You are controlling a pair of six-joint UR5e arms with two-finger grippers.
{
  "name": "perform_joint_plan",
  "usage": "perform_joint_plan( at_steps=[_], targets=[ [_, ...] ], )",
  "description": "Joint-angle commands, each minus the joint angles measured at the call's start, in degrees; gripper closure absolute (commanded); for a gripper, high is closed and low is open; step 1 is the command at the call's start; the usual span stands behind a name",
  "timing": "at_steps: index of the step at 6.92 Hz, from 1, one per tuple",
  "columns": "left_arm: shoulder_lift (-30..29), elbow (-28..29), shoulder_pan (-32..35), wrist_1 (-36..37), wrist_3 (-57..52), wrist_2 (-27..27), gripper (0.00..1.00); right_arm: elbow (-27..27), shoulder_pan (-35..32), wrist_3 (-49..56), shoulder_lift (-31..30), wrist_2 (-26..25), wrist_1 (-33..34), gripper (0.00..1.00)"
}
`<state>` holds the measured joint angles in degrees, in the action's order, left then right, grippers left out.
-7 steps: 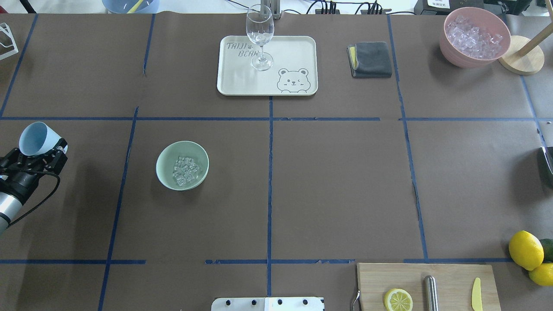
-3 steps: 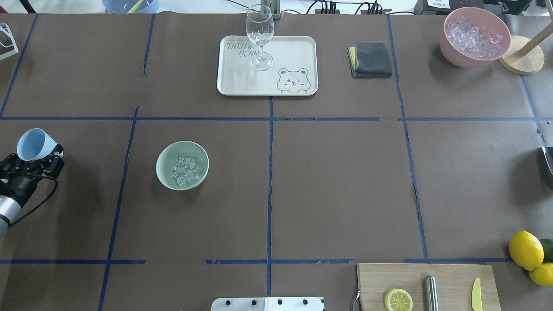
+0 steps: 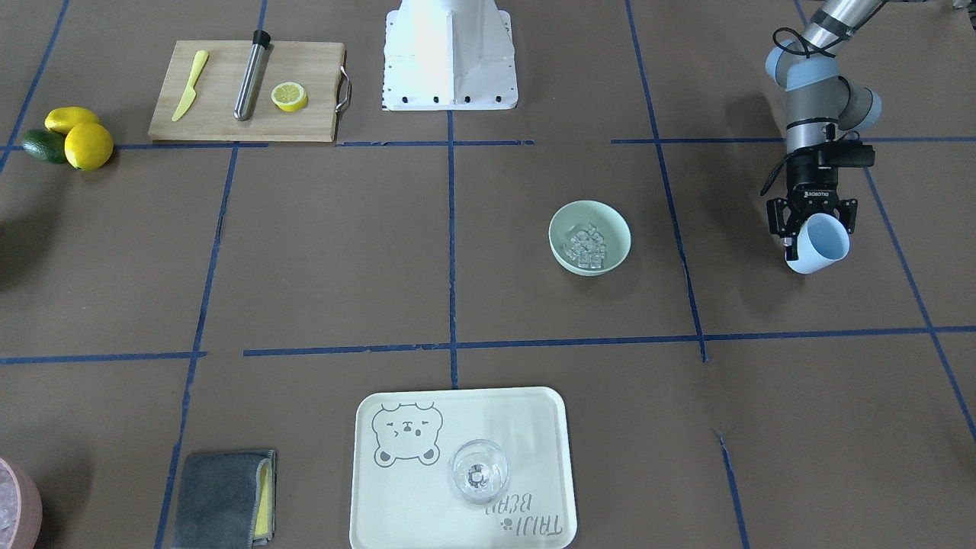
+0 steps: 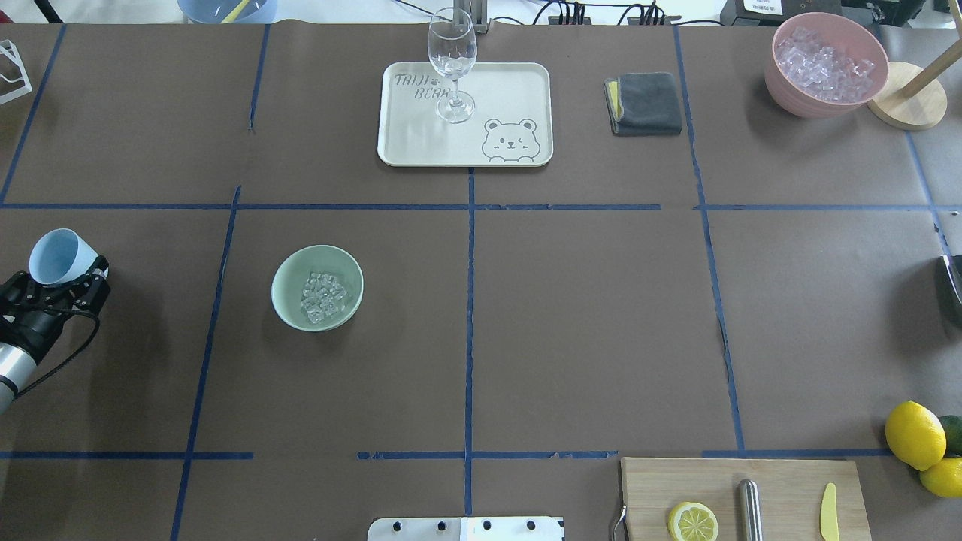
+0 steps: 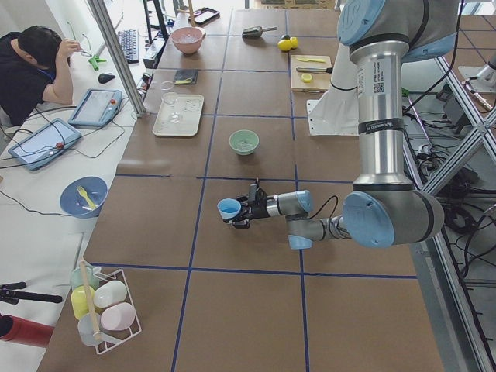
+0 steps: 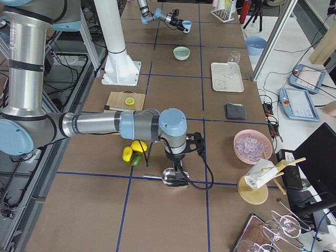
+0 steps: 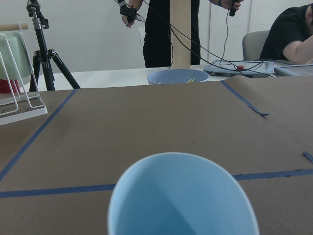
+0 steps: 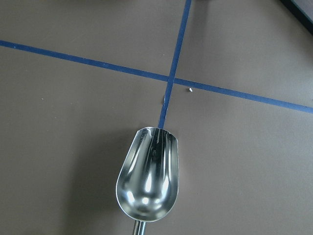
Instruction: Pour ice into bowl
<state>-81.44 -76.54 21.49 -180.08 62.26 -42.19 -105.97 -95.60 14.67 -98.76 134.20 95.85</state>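
Observation:
The pale mint green bowl (image 4: 289, 279) (image 3: 565, 226) stands left of the table's centre, with the ice (image 4: 324, 297) (image 3: 586, 245) heaped inside it as small clear cubes. Well to its left, my left gripper (image 4: 65, 275) (image 3: 813, 229) is shut on a pale blue cup (image 4: 58, 256) (image 3: 820, 244) (image 7: 182, 196), held above the table. The cup tilts with its mouth facing up and away, and what shows of its inside is empty. My right gripper (image 6: 176, 164) hangs over a metal scoop (image 8: 146, 177) at the table's right end. Its fingers are open.
A cream tray (image 4: 518, 98) with a wine glass (image 4: 452, 64) sits at the back centre, next to a grey cloth (image 4: 645, 104). A pink container of ice (image 4: 827, 64) stands back right. A cutting board (image 4: 782, 481) and lemons (image 4: 915, 434) lie front right.
My left gripper has lowered the blue cup a little and drawn it slightly toward the robot. The cup's mouth has tipped more upward. The bowl and ice have not moved.

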Motion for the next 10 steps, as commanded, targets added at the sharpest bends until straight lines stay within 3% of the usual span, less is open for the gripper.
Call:
perform_joint_plan(
  at_steps=[1, 2, 4, 8, 10],
  targets=[
    [0.0, 0.3, -0.8, 0.0, 2.5, 0.1, 0.86, 0.0, -0.1, 0.0, 0.0, 0.0, 0.0, 0.00],
    [0.0, 0.3, -0.8, 0.0, 2.6, 0.1, 0.66, -0.1, -0.1, 0.0, 0.0, 0.0, 0.0, 0.00],
    [0.0, 0.3, -0.8, -0.1, 2.5, 0.1, 0.00, -0.1, -0.1, -0.1, 0.0, 0.0, 0.0, 0.00],
    [0.9, -3.2, -0.6, -1.1, -3.2, -1.3, 0.00, 0.0, -0.1, -0.1, 0.1, -0.1, 0.0, 0.00],
    [4.6, -8.9, 0.0, -1.1, -8.1, -6.8, 0.00, 0.0, -0.1, -0.1, 0.1, 0.0, 0.0, 0.00]
  ],
)
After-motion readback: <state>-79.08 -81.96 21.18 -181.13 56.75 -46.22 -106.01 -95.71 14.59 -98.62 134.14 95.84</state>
